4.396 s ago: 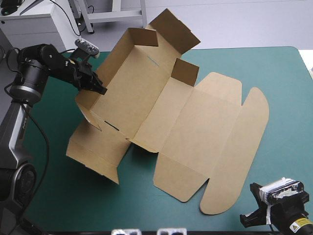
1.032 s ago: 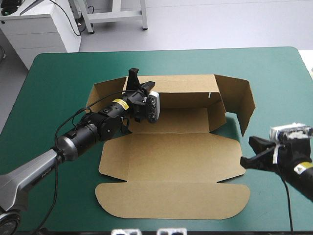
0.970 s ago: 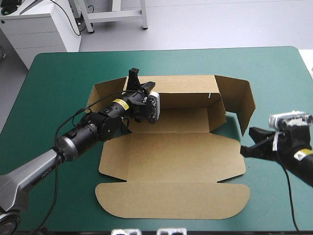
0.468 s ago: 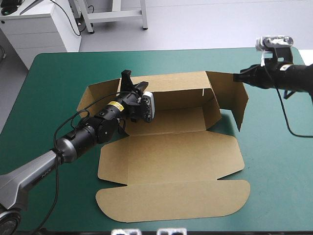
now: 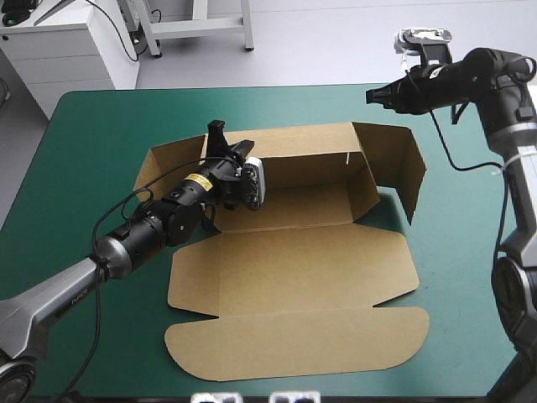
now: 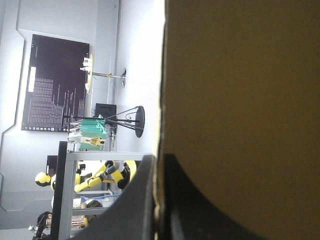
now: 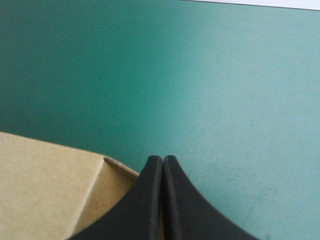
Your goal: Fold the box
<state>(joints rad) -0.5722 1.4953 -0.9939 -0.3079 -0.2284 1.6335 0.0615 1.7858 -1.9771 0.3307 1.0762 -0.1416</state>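
Box of cut brown board [image 5: 294,269] sat half-formed on the desk with the teal-green cover [image 5: 101,134], and the cover showed all around the box. Its long back wall stood upright with an end flap raised at each end, the right flap angled outward. The box's floor, front panel and rounded lid lay flat, stretching from the back wall toward the robot. The left gripper [image 5: 219,139], with two black fin-shaped fingers, sat on the top edge of the back wall near the wall's left end, clamped nearly closed on the board. In the left wrist view the board's edge ran between its fingers [image 6: 200,215], and the brown wall filled the space beside them. The right gripper [image 5: 373,95] hung in the air above and just beyond the box's far right corner, its fingers pressed together into one pointed arch and holding nothing. In the right wrist view a corner of the box [image 7: 45,185] showed under that gripper [image 7: 163,159].
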